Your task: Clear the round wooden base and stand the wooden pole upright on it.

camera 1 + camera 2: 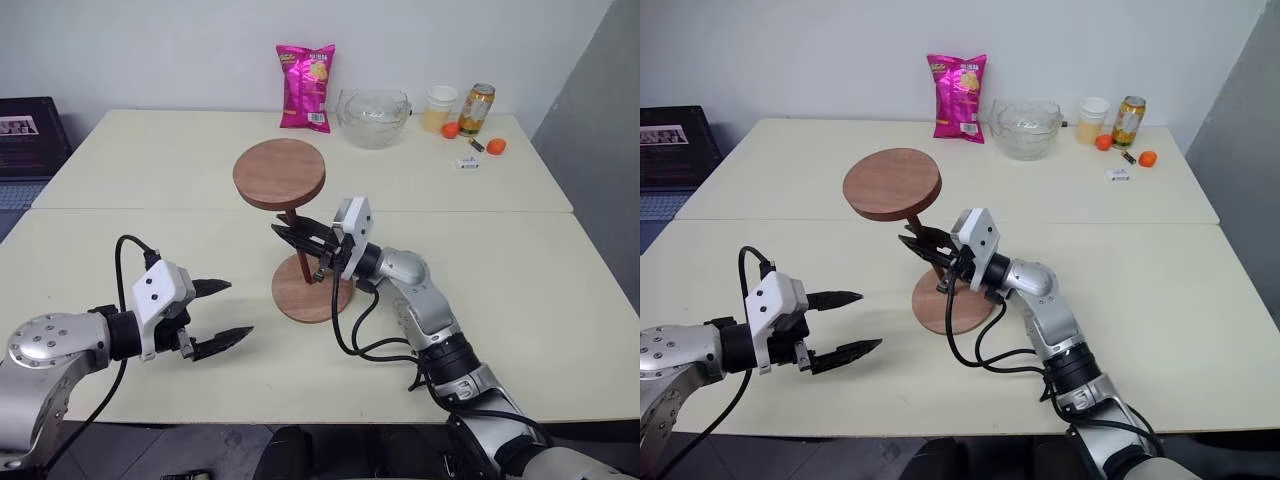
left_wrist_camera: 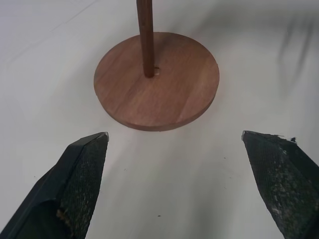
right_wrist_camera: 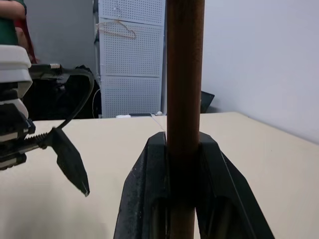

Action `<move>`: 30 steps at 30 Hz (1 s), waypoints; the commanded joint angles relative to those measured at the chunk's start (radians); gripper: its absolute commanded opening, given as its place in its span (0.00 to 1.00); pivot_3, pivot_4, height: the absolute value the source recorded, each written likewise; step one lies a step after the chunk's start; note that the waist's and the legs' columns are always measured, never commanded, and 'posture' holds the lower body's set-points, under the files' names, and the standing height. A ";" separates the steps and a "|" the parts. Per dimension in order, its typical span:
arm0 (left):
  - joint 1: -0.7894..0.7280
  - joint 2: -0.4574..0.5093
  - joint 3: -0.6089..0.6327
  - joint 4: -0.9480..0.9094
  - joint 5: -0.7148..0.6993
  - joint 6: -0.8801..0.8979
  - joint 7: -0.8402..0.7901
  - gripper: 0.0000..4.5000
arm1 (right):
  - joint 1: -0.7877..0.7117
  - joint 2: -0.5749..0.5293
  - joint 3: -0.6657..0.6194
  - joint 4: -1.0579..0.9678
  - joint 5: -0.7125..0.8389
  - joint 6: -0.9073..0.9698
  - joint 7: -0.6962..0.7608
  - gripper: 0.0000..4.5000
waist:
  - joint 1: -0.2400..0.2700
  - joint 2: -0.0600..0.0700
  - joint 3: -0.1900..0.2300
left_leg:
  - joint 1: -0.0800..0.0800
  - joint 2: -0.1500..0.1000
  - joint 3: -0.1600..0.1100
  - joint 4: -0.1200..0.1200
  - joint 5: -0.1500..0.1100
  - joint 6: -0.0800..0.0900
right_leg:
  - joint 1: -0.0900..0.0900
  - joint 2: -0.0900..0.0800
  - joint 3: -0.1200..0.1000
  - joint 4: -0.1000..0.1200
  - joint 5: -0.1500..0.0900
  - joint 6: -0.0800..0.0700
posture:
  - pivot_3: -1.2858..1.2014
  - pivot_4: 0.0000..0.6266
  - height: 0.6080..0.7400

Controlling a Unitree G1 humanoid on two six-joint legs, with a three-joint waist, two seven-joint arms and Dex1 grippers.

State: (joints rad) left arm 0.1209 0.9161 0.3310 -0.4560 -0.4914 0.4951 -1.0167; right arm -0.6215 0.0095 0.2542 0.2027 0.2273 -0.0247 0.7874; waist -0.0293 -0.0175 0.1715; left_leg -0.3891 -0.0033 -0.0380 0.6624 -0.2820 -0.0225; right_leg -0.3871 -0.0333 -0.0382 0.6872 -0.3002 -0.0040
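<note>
Nearest the camera, the left hand point(image 1: 212, 315) is held open and empty well above the counter point(image 1: 150, 180), its two black fingers spread wide and pointed toward the round wooden base point(image 1: 312, 288). Nothing is gripped by it.

Beyond it, the right hand point(image 1: 300, 238) is closed on the wooden pole point(image 1: 298, 250), the rod being clamped between the two fingers roughly midway along its visible length. The pole is held disc-end up, so that its fixed disc point(image 1: 279, 173) is carried high above the counter. The rod's lower tip is seen resting at the small centre hole point(image 2: 156, 71) of the base; whether it is actually seated in the hole or only touching beside it cannot be told. The base itself lies flat near the counter's middle, and nothing else is seen lying on it.

Several risks are judged from here. With the heavy disc at the top, the pole is top-heavy, and a topple is likely if it is released before the tip is fully seated. A slight lean is visible in the rod; if pressed down at that angle, the tip could skid off the hole and the light base could be pushed across the smooth counter, since it is not being steadied by the open left hand.
</note>
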 commanded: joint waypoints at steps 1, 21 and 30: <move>-0.004 0.012 0.013 -0.008 -0.008 -0.007 -0.008 1.00 | 0.007 -0.009 -0.007 -0.057 0.028 0.019 0.018 0.06 | 0.000 0.000 0.000 | 0.000 0.000 0.000 0.000 0.000 0.000 | 0.000 0.000 0.000 0.000 0.000 0.000 | 0.52 0.24 1.00; -0.033 0.020 -0.007 -0.009 -0.003 -0.004 -0.004 1.00 | 0.041 -0.042 0.007 0.006 -0.008 0.091 -0.017 0.06 | 0.000 0.000 0.000 | 0.003 0.000 0.000 0.000 0.000 0.000 | 0.002 0.000 0.000 0.000 0.000 0.000 | 0.52 0.24 1.00; -0.038 0.022 -0.013 -0.008 0.000 -0.006 -0.007 1.00 | 0.052 -0.066 0.031 0.088 -0.060 0.101 -0.041 0.06 | 0.001 -0.001 -0.002 | 0.011 0.000 0.000 -0.001 0.000 0.000 | 0.010 0.000 0.000 -0.001 0.000 0.000 | 0.52 0.24 1.00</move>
State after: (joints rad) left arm 0.0928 0.9205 0.3096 -0.4558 -0.4886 0.4960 -1.0170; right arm -0.6077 -0.0220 0.2667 0.2031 0.2186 0.0350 0.7531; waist -0.0279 -0.0184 0.1696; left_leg -0.3775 -0.0033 -0.0380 0.6615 -0.2823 -0.0221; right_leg -0.3766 -0.0333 -0.0380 0.6858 -0.3003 -0.0041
